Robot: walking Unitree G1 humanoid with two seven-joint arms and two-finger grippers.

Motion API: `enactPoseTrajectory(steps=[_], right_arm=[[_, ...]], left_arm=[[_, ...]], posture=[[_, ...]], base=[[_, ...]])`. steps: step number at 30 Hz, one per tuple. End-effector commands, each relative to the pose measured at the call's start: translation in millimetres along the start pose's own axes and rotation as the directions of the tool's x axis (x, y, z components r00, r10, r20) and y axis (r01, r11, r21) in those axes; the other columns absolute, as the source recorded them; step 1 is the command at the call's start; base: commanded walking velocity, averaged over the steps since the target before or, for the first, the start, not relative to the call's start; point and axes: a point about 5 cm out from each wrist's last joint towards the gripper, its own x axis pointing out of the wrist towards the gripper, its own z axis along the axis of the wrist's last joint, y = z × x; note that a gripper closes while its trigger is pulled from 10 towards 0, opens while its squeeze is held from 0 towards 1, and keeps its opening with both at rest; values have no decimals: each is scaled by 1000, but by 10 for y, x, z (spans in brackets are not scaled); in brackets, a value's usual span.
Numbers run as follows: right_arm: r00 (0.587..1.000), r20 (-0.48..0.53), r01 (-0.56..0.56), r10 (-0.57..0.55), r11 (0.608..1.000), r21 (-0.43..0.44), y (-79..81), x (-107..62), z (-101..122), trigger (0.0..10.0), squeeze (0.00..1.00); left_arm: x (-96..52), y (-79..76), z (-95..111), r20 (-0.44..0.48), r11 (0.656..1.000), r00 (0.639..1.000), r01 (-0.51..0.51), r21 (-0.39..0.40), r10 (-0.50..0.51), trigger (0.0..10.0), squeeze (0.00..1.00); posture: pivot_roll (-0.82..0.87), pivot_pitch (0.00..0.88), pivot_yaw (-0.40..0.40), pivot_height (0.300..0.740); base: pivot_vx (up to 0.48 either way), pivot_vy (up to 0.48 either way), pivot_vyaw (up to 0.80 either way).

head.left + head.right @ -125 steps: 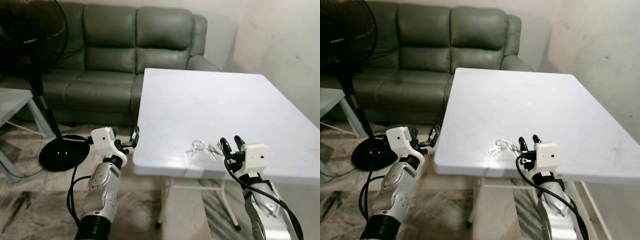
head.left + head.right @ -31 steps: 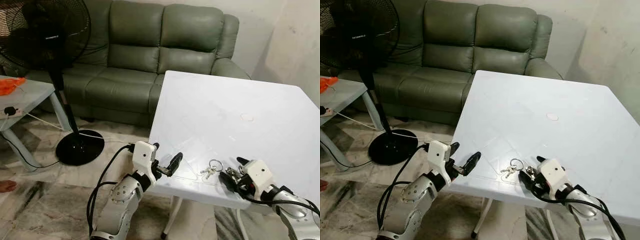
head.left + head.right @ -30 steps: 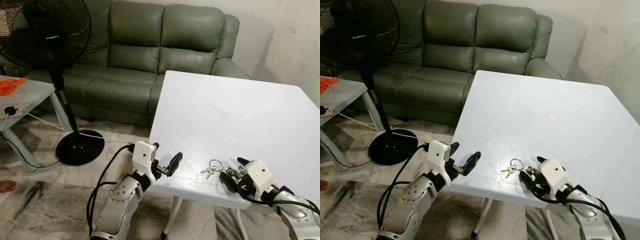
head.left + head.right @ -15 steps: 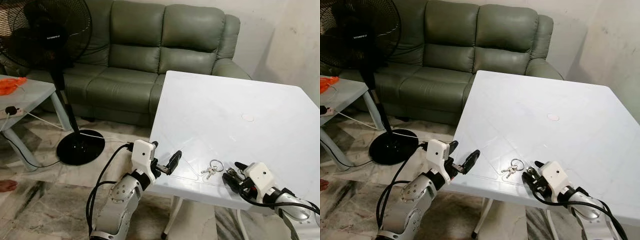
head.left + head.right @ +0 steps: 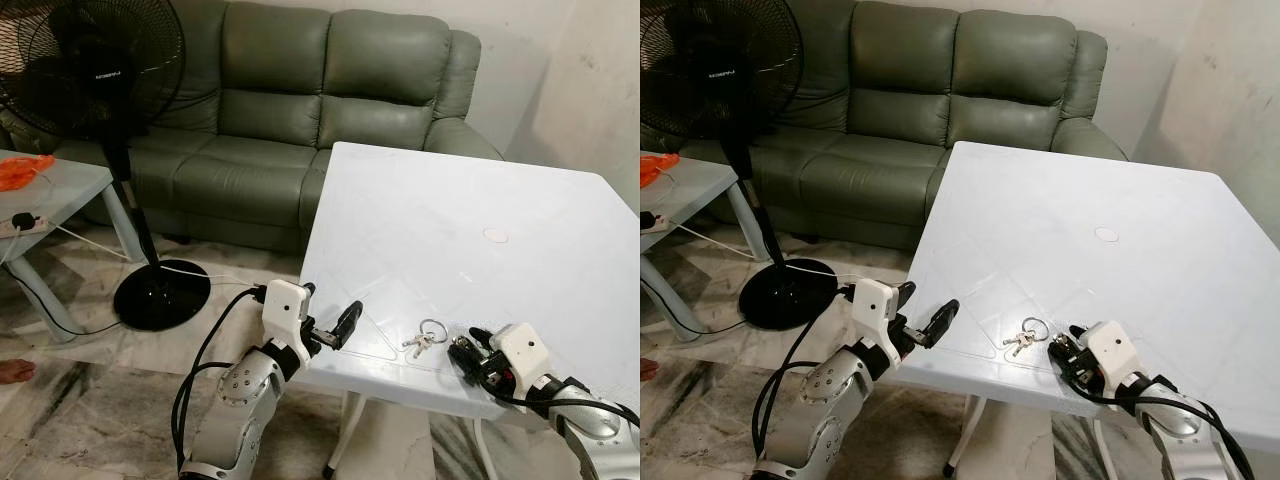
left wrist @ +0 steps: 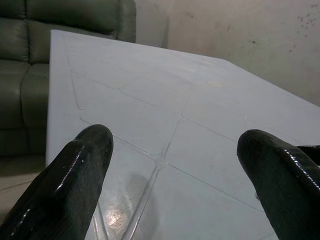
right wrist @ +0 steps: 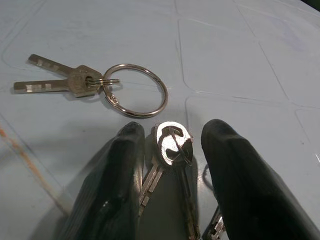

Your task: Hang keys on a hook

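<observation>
Reaching for which bunch, Sam?

The nearer one, Lee. The right gripper (image 5: 466,352) lies low on the white bench (image 5: 450,230) near its front edge, its fingers released and set either side of the loose keys (image 7: 172,142), not clamped on them yet.

And the ringed bunch (image 7: 135,90)?

Just beyond the fingertips, flat on the bench, apart from them.

How do you reckon the keys will handle?

Light, stiff, thin metal, I'd say, and slippery on that smooth top. Lying flat, they offer little to pinch. I'd take the broad head, squeezing across its edges; a grip on a blade would probably let it swivel.

Which way do they point?

The head between the fingers faces away from the wrist, and the blades run back along the fingers, so the long axis follows the gripper's own line. The ringed pair lie almost side by side, blades pointing away from their ring, toward the robot's left.

And the left gripper (image 6: 175,145)?

Spread wide, holding nothing, hovering at the bench's front left edge, well apart from the keys.
</observation>
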Motion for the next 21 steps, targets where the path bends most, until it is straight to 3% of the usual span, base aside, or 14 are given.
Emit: enactPoseTrajectory(steps=[1, 2, 3, 4, 8, 9, 10, 11, 12, 13, 14, 15, 16, 21], right_arm=[[998, -49, 29, -29, 1000, 2, -70, -41, -62, 4471, 0], [998, -51, 31, -31, 999, -8, -75, -43, -62, 7529, 0], [998, -52, 31, -32, 999, -15, -78, -44, -60, 7529, 0], [998, -51, 30, -31, 999, -17, -79, -46, -60, 10000, 0], [999, -44, 21, -22, 1000, -14, -87, -66, -66, 9608, 0], [999, -41, 23, -23, 1000, -14, -98, -78, -70, 5451, 0], [999, -46, 27, -28, 999, -18, -105, -83, -77, 5451, 0], [998, -52, 34, -35, 999, -9, -113, -86, -90, 10000, 0], [998, -50, 33, -33, 999, -1, -116, -91, -97, 10000, 0], [999, -45, 26, -27, 1000, -11, -118, -101, -94, 7176, 0], [999, -33, 29, -30, 1000, -9, -121, -104, -86, 2980, 0], [999, -25, 33, -33, 999, -6, -123, -106, -80, 2980, 0], [999, -21, 31, -31, 1000, -5, -123, -106, -76, 0, 0], [999, -24, 36, -36, 999, -10, -137, -105, -80, 0, 0]], left_arm=[[5, -8, 41, 15, 1000, 1000, -6, -2, 6, 10000, 0], [5, -8, 40, 14, 1000, 1000, -6, -1, 6, 10000, 0], [5, -8, 40, 14, 1000, 1000, -7, -1, 7, 10000, 0], [5, -8, 40, 14, 1000, 1000, -7, -1, 7, 10000, 0], [6, -12, 36, 14, 1000, 1000, -7, -3, 7, 10000, 0], [9, -13, 35, 13, 1000, 1000, -8, -4, 8, 10000, 0], [10, -13, 35, 13, 1000, 1000, -8, -4, 8, 10000, 0], [9, -12, 36, 13, 1000, 1000, -9, -4, 9, 10000, 0], [9, -12, 36, 14, 1000, 1000, -9, -6, 9, 10000, 0], [8, -13, 35, 14, 1000, 1000, -10, -7, 10, 10000, 0], [8, -13, 35, 14, 1000, 1000, -10, -6, 10, 10000, 0], [9, -14, 35, 14, 1000, 1000, -9, -6, 9, 10000, 0], [9, -14, 35, 15, 1000, 1000, -9, -7, 9, 10000, 0], [15, -22, 33, 16, 1000, 1000, -7, -9, 7, 10000, 0]], posture=[[-19, 40, -64, 740], [-19, 40, -64, 740], [-19, 40, -64, 740], [-19, 40, -64, 740], [-21, 40, -64, 740], [-21, 40, -64, 740], [-21, 40, -64, 740], [-21, 40, -64, 740], [-21, 40, -64, 740], [-22, 40, -65, 740], [-22, 40, -65, 740], [-22, 40, -65, 740], [-22, 40, -65, 740], [-24, 35, -66, 740]], base=[[0, 0, 0], [0, 0, 0], [0, 0, 0], [0, 0, 0], [0, 0, 0], [0, 0, 0], [0, 0, 0], [0, 0, 0], [0, 0, 0], [0, 0, 0], [0, 0, 0], [0, 0, 0], [0, 0, 0], [0, 0, 0]])
